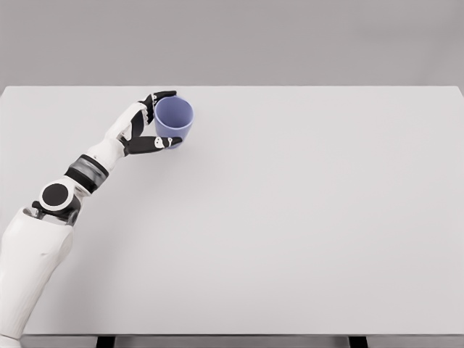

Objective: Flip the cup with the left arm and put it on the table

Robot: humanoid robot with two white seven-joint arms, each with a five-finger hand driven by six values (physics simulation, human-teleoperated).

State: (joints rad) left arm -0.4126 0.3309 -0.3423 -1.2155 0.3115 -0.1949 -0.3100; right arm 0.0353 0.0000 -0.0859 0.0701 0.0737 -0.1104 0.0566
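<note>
So the purple cup is gripped by the left hand, fingers wrapped around its wall, up at about 10 o'clock on the white table. The cup's mouth is seen facing up toward the camera, so the flip looks pretty much done and the placing step seems to be what's in hand. Can't be told whether the base is touching the surface yet. Next, a level set-down and a clean finger release are probably called for.
</note>
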